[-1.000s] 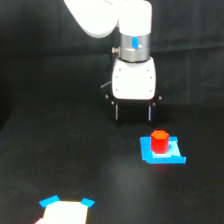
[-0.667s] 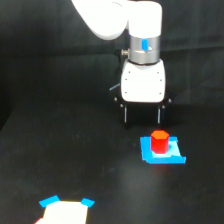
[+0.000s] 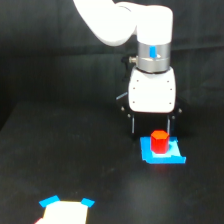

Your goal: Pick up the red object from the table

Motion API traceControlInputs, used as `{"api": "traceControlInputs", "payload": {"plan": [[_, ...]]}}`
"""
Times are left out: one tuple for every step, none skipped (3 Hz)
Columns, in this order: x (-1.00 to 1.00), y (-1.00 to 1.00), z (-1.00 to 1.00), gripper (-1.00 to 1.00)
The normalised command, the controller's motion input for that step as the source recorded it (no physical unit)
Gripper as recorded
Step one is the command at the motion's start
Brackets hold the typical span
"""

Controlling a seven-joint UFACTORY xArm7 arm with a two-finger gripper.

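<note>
One small red object [image 3: 159, 141], a bright hexagonal block, stands upright on a flat blue patch [image 3: 162, 154] at the lower right of the frame, and the blue patch lies on the black counter [image 3: 65, 150]. The end effector [image 3: 151, 131] hangs just above and slightly behind the block in the picture, its two thin dark fingers [image 3: 133, 127] pointing down and set well apart, wider than the block, with nothing between them. One finger shows to the left of the block; the other appears just at its upper right edge, so the block does not look centred in the gap, though from this single angle I cannot tell how far the fingers sit in front of or behind it. The step in hand, as I judge it, is alignment before descent. To do it well, the arm should shift toward the right of the frame until the block sits midway between the fingers, then come straight down with the fingers held wide, stopping short of the counter so the tips do not scrape the patch. Closing should land on two opposite flat faces of the hexagon, low on the block, since a grip on the corners could twist it or squeeze it out. A pale sheet with blue corners [image 3: 64, 212] at the lower left lies well apart and plays no part.
</note>
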Motion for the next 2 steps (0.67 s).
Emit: {"api": "traceControlInputs", "payload": {"plan": [[-0.63,-0.74,-0.91,-1.00],[-0.27,-0.61,-0.94,-1.00]]}}
